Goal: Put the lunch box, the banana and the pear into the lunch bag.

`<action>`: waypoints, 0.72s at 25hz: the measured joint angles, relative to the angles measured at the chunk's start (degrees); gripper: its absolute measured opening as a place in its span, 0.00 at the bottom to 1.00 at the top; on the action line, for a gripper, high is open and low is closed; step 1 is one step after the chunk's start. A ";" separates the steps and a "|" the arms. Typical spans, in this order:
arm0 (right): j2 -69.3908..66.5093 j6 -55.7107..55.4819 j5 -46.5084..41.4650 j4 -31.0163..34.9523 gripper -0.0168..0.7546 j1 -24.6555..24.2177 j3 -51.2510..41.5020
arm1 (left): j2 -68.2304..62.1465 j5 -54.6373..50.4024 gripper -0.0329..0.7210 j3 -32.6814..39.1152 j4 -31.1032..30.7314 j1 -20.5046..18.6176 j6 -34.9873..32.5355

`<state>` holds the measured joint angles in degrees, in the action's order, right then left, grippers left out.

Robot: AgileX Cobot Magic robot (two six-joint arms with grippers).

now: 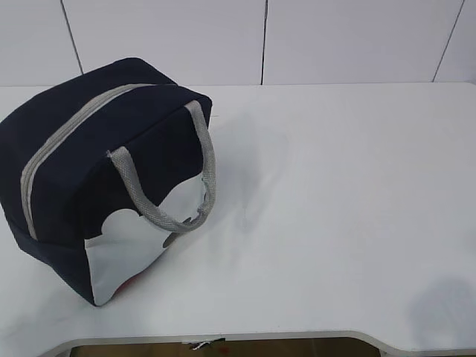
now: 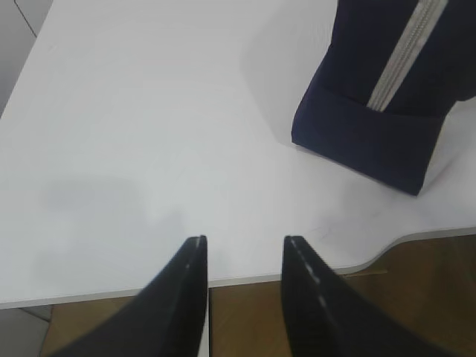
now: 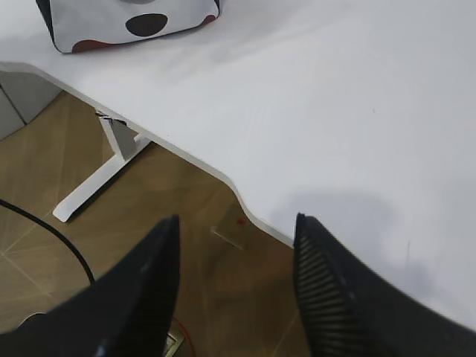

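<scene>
Plain white bench (image 1: pixel 335 208) with a curved front edge, standing on a wood floor (image 3: pixel 149 223). Only the navy lunch bag (image 1: pixel 104 171) sits on it, zipped shut, over at the left end.

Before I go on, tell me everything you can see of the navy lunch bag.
The large boxy navy-blue fabric lunch bag stands on the left of the white table, turned at an angle. Its grey zipper runs along the top and looks closed. A grey webbing handle droops over the side facing the camera, whose lower part is a white scalloped panel with dark and red spots. Neither gripper touches it. No lunch box, banana or pear shows outside it.
</scene>
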<state>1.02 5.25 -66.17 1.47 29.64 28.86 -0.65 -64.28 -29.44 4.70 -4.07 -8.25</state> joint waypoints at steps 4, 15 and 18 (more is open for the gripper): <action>0.00 0.00 0.04 0.00 0.55 -6.64 -0.08 | 0.00 0.00 0.38 0.00 0.00 0.00 0.00; 0.00 -0.08 0.04 0.00 0.55 -26.08 -0.08 | 0.00 0.00 0.38 0.00 0.00 0.00 0.00; 0.00 -0.08 0.04 0.00 0.55 -26.08 -0.08 | 0.00 0.00 0.38 0.00 0.00 0.00 0.00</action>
<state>1.02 5.17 -66.14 1.47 3.56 28.78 -0.65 -64.28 -29.44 4.70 -4.07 -8.25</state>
